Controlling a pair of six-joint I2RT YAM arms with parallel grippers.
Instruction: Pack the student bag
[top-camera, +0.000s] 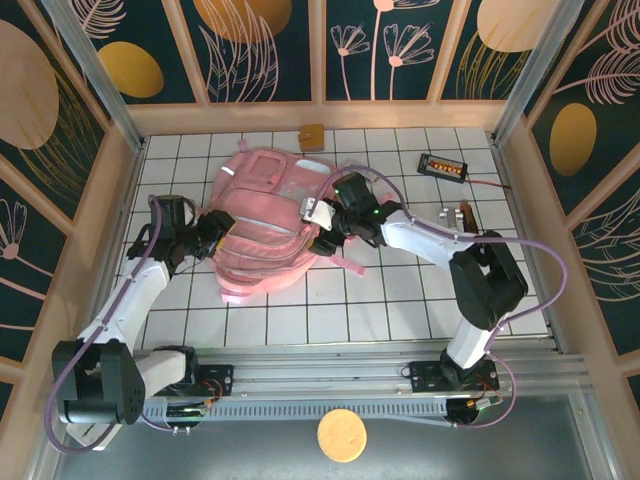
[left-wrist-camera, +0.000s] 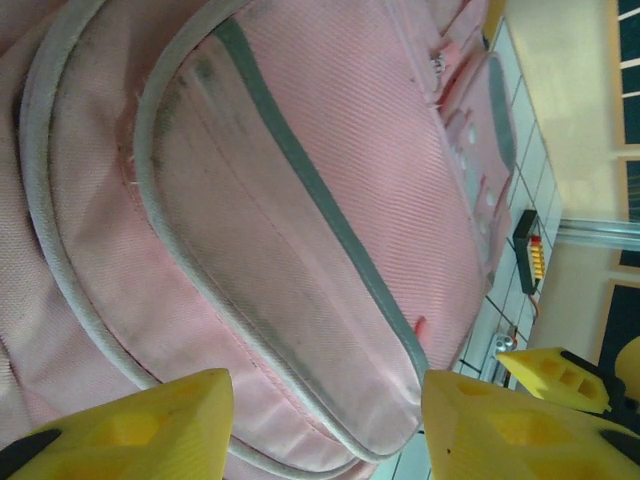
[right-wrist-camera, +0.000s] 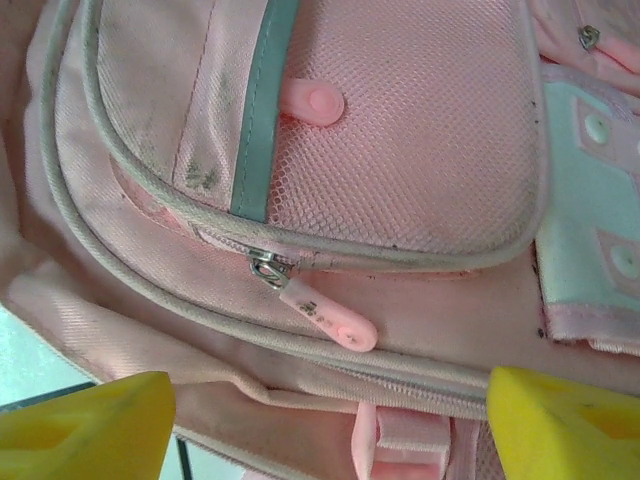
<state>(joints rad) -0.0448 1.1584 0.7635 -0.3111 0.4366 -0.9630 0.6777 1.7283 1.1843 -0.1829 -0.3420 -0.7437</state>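
Student bag (top-camera: 265, 225) lies flat in the middle of the white tiled tabletop (top-camera: 400, 300), and we have one hand at each side of it. Our left hand (left-wrist-camera: 328, 405) is half open at the bag's left edge and holds nothing. Our right hand (right-wrist-camera: 330, 400) is spread wide, just over a small pink zip pull (right-wrist-camera: 325, 318), and the zip beside it looks shut. We think that pull is the tricky bit: it is little, so the fingers could pinch the soft cloth instead. If we tug the zip while nothing presses the bag down, the whole bag could slide on the smooth tiles or bunch up. A loose pink strap (top-camera: 350, 262) near the right arm might also catch. The tabletop is white squares with dark lines. A small black box with orange buttons (top-camera: 442, 165) sits well apart at the far right, and a brown square (top-camera: 311, 135) lies by the back wall. Dark walls with painted leaves and flowers stand all round.
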